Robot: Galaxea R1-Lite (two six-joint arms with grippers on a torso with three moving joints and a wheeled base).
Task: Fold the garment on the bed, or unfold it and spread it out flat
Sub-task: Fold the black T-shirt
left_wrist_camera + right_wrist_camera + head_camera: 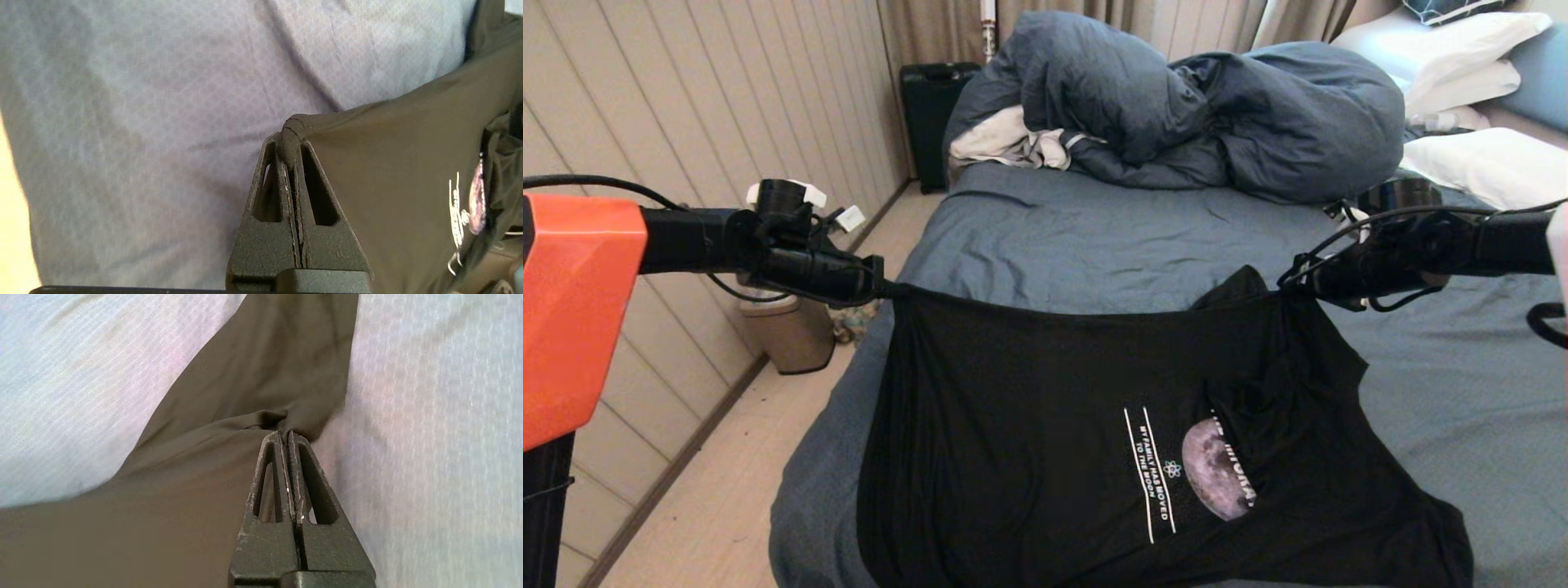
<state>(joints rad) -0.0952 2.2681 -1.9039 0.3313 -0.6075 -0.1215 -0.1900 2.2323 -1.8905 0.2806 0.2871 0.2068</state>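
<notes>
The black T-shirt [1045, 425] hangs stretched between both arms above the slate-blue bed [1094, 237], its side edge taut along the top and its lower part draped toward the near edge. The grey moon print and white lettering [1192, 474] face up on its right half. My left gripper [889, 288] is shut on the shirt's left hem corner [291, 132], with my left gripper [288, 143] pinching bunched fabric. My right gripper [1286, 287] is shut on the side edge near the sleeve; in the right wrist view the T-shirt [229, 428] gathers at my right gripper [284, 434].
A bulky dark-blue duvet [1176, 106] is heaped at the far end with a white cloth [1005, 139] beside it. White pillows [1462, 57] lie at the far right. A beige bin [788, 331] and a black suitcase [931, 114] stand on the floor to the left.
</notes>
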